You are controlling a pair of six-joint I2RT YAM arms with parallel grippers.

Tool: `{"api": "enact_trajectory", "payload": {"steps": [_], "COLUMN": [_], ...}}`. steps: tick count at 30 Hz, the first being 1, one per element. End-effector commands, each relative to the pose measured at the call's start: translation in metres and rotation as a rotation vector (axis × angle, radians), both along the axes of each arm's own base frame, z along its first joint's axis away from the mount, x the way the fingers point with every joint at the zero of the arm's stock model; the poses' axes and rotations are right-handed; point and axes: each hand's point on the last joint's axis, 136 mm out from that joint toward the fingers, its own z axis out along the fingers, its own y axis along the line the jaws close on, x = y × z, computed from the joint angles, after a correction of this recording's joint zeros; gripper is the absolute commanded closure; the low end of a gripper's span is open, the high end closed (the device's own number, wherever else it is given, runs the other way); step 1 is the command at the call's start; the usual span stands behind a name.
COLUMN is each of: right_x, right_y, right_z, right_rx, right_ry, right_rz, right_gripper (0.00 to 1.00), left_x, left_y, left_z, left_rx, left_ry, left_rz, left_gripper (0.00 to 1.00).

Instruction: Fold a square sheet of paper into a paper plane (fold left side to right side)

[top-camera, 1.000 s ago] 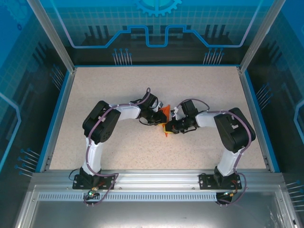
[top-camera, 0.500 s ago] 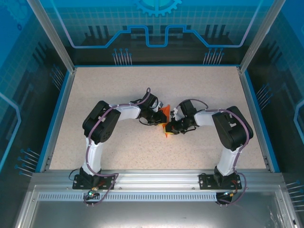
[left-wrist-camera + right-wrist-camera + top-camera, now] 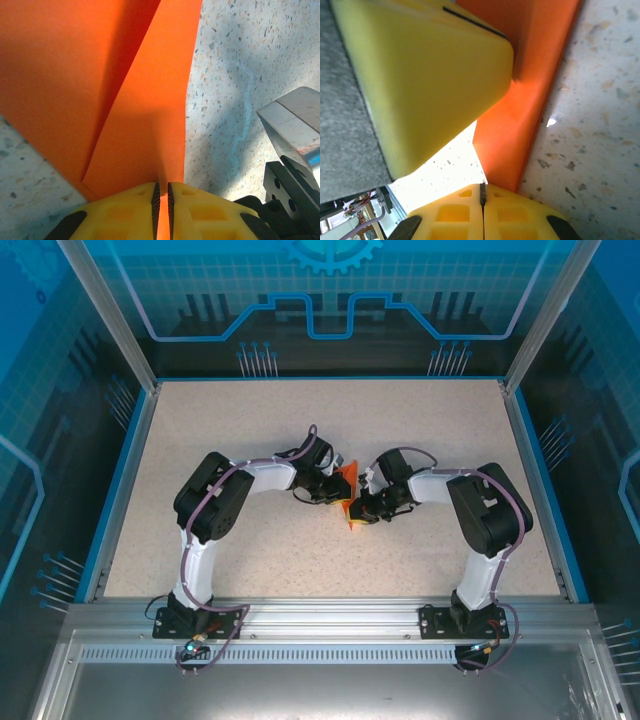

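Found at the middle of the speckled table (image 3: 250, 440): left gripper (image 3: 162, 192) pinched shut on the creased orange square sheet of paper (image 3: 100, 75). Just right and slightly nearer, right gripper (image 3: 482, 192) closed tight, touching the sheet's edge; could not tell whether gripping it.

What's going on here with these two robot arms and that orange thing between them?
The two arms meet at the middle of the speckled table, working on an orange sheet of paper that already has a diagonal crease. The left gripper is pinched shut on the paper. The right gripper is shut too, with its tips at the paper's edge. Whether it actually grips the paper is unclear.
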Motion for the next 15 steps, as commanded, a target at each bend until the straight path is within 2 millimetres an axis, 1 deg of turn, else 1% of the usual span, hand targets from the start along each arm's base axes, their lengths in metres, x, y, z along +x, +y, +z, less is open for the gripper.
{"api": "enact_trajectory", "payload": {"steps": [1, 4, 7, 8, 15], "right_x": [-0.021, -0.027, -0.029, -0.039, -0.062], "right_y": [-0.003, -0.004, -0.003, -0.007, -0.01], "right_z": [-0.014, -0.015, -0.013, -0.017, -0.023], "right_rx": [-0.049, -0.047, -0.041, -0.047, -0.055], "right_ry": [0.081, 0.1, 0.101, 0.124, 0.177], "right_rz": [0.034, 0.044, 0.052, 0.055, 0.084], "right_gripper": [0.94, 0.94, 0.94, 0.94, 0.94], "left_x": [-0.009, -0.009, -0.009, -0.008, -0.008], "left_y": [0.019, 0.019, 0.02, 0.02, 0.02], "left_z": [-0.03, -0.031, -0.031, -0.031, -0.032], "left_rx": [0.116, 0.117, 0.119, 0.119, 0.121], "left_ry": [0.066, 0.066, 0.069, 0.068, 0.07], "left_rz": [0.037, 0.038, 0.041, 0.042, 0.044], "left_gripper": [0.84, 0.84, 0.83, 0.83, 0.83]}}
